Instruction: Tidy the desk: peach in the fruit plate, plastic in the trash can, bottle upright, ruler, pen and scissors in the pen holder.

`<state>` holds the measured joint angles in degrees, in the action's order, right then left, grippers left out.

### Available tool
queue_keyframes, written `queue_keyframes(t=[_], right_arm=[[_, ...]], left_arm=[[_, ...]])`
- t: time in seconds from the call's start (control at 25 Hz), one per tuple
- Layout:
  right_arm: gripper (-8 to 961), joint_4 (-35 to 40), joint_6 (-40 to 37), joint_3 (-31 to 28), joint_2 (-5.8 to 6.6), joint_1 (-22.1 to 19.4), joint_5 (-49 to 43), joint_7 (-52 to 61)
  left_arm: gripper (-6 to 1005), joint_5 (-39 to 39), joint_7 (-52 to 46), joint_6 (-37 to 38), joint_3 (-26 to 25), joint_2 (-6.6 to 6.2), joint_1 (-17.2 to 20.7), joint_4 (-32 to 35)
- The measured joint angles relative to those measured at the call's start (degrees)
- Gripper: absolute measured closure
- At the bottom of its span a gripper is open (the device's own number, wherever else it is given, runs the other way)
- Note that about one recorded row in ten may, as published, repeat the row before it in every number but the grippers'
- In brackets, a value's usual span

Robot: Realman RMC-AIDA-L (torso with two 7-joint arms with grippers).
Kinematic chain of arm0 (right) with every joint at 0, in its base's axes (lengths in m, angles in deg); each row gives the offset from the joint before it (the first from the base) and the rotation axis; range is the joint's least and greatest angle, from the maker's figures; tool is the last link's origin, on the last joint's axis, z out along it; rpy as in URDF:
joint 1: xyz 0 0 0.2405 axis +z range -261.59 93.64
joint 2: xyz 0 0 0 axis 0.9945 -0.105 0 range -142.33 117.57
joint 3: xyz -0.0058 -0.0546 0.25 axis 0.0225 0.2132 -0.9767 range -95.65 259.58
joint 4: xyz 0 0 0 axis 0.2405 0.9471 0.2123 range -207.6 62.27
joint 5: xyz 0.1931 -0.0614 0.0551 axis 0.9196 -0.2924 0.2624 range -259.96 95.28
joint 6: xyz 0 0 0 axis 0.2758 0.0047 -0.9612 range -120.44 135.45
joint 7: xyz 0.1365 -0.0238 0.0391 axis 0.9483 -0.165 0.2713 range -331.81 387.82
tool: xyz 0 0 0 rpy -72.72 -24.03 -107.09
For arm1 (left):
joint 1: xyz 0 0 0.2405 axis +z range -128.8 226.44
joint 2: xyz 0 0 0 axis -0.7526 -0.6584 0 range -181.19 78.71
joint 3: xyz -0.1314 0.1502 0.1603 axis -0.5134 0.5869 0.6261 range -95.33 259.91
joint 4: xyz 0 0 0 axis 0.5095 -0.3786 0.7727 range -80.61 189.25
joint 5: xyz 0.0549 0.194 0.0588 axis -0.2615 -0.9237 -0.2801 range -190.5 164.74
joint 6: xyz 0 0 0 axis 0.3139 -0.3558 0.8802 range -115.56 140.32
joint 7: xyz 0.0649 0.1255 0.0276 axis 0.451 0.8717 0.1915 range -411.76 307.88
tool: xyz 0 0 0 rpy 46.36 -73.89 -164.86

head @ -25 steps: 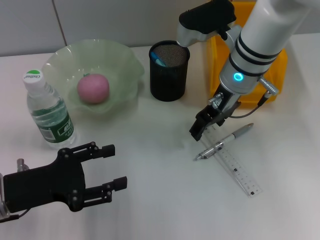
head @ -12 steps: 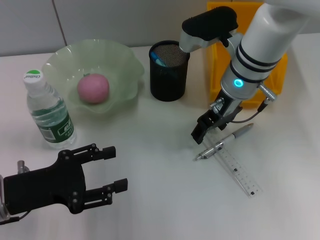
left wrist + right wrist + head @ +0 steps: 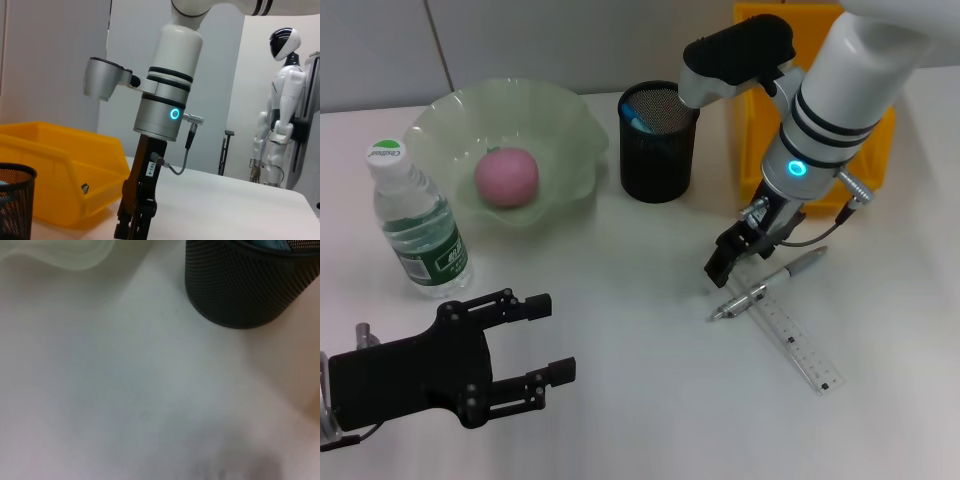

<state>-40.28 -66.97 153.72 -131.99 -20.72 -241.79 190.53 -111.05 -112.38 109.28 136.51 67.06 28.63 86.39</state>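
A pink peach lies in the green fruit plate. The bottle stands upright to the plate's left. The black mesh pen holder has something blue in it. A silver pen lies across a clear ruler on the table. My right gripper hangs just behind the pen's tip, pointing down close to the table. My left gripper rests open and empty at the front left. Scissors and plastic are out of view.
A yellow bin stands behind the right arm, right of the pen holder. A white humanoid robot stands far off in the left wrist view. The plate's rim shows in the right wrist view.
My right arm has drifted slightly right and down, bringing its gripper nearer the pen's tip. The left arm, pen and ruler have stayed put.
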Motion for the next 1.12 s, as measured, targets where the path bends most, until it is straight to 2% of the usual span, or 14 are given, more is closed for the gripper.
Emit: queue_keyframes(t=[0.88, 1.12], right_arm=[[302, -1.21, 0.89, 2.77, -0.26, 0.2, 0.21, -0.28], [420, -1.17, 1.14, 2.77, -0.27, 0.33, 0.21, -0.19]], left_arm=[[255, 0.01, 0.07, -0.17, 0.0, 0.23, 0.29, -0.27], [255, 0.14, 0.21, -0.22, 0.0, 0.26, 0.33, -0.85]])
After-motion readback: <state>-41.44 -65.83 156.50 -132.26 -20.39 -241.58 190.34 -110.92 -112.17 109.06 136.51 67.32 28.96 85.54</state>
